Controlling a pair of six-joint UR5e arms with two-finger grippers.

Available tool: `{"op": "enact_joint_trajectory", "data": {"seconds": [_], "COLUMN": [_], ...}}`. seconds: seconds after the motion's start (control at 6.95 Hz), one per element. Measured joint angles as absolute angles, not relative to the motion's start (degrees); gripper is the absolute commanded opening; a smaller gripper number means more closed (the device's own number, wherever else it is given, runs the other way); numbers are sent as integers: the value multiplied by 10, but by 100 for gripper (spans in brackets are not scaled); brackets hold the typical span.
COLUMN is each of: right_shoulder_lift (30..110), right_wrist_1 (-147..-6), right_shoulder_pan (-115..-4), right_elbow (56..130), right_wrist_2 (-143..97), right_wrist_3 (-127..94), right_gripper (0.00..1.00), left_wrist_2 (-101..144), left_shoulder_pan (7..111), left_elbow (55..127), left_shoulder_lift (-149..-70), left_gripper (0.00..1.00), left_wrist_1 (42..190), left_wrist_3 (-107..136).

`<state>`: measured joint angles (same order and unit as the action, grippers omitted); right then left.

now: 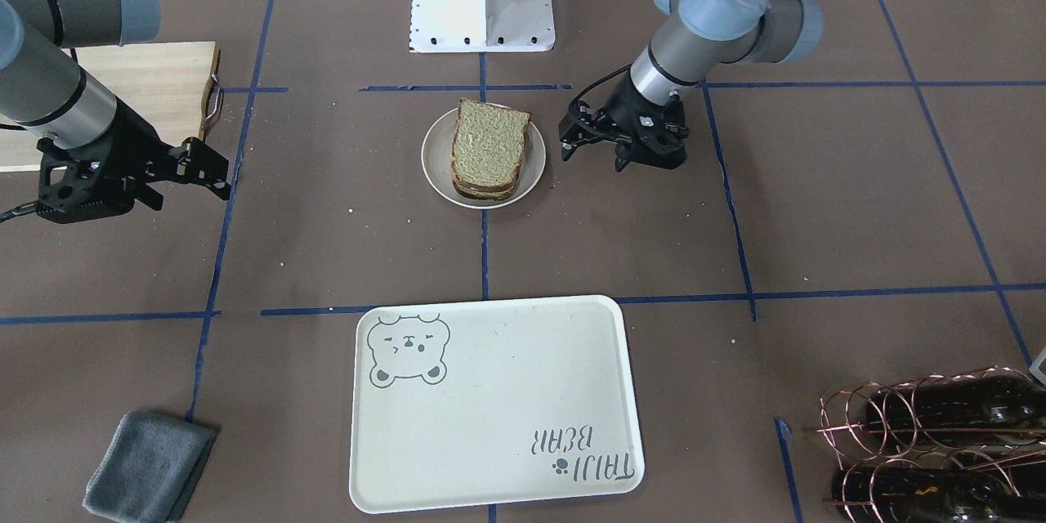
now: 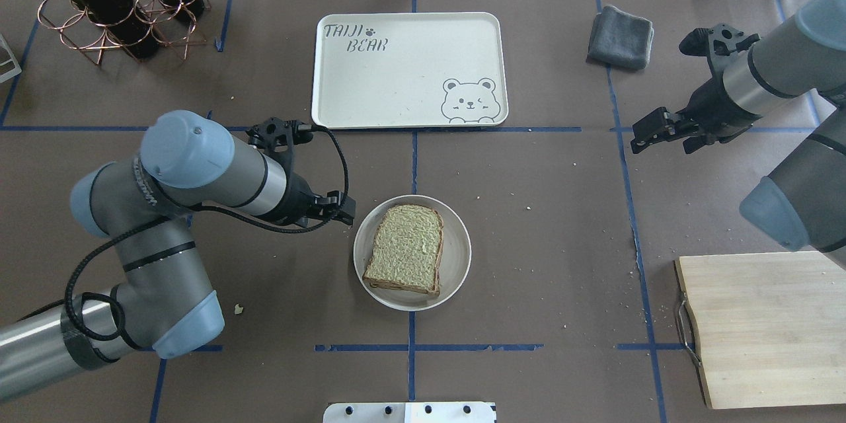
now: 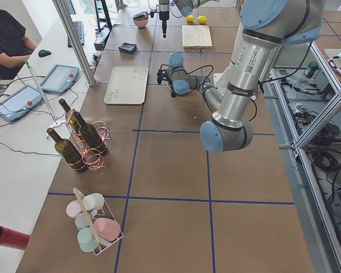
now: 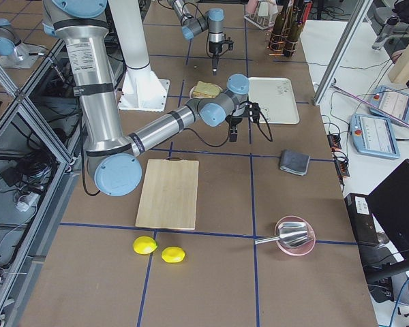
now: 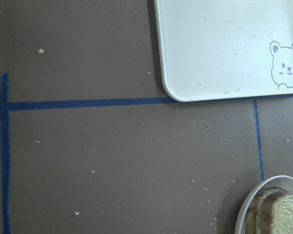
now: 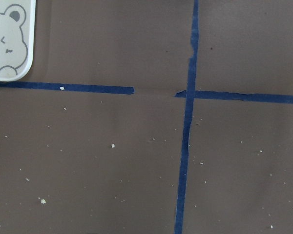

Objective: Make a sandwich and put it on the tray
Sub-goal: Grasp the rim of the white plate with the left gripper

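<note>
Where sandwich (image 1: 489, 149) sits on plate (image 1: 433, 173) — filling hidden, left tool (image 1: 569, 131), right tool (image 1: 219, 176) both spread

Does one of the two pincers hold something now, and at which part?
Nothing is held. The left pincer and the right pincer are both empty; the sandwich lies on the plate, apart from both.

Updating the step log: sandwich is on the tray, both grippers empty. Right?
No. The sandwich sits on the plate, not the tray, which lies apart from it; the overhead view shows it. The left gripper and right gripper are empty, as said.
</note>
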<state>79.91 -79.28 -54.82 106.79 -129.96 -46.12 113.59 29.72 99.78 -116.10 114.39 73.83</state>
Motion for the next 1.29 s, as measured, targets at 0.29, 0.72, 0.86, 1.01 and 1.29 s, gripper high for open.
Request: {"op": "enact_joint_trajectory", "data": {"seconds": [0.29, 0.72, 0.86, 1.01, 1.29], "right_shoulder_lift": [811, 819, 820, 821, 822], "right_wrist_1": [-794, -790, -789, -789, -788], "right_shoulder_pan": [-551, -550, -550, -550, -550], "right_elbow": [1070, 1071, 1071, 1071, 1071], "right_wrist_2": [-1301, -1303, -1303, -1304, -1304], "right_wrist_3": [-451, -450, -450, -450, -450], "right_gripper": [100, 100, 100, 100, 100], "left_wrist_2": [1124, 1123, 1124, 1124, 1124], "left_shoulder_pan": [274, 259, 257, 256, 255], "left_elbow": [987, 966, 962, 957, 948], "left_shoulder_lift": [-1173, -1188, -1190, -1192, -1198], "left_gripper": [41, 38, 38, 37, 36], "left_wrist_1": [1135, 1135, 1136, 1138, 1140], "left_wrist_3": [753, 755, 755, 754, 754]}}
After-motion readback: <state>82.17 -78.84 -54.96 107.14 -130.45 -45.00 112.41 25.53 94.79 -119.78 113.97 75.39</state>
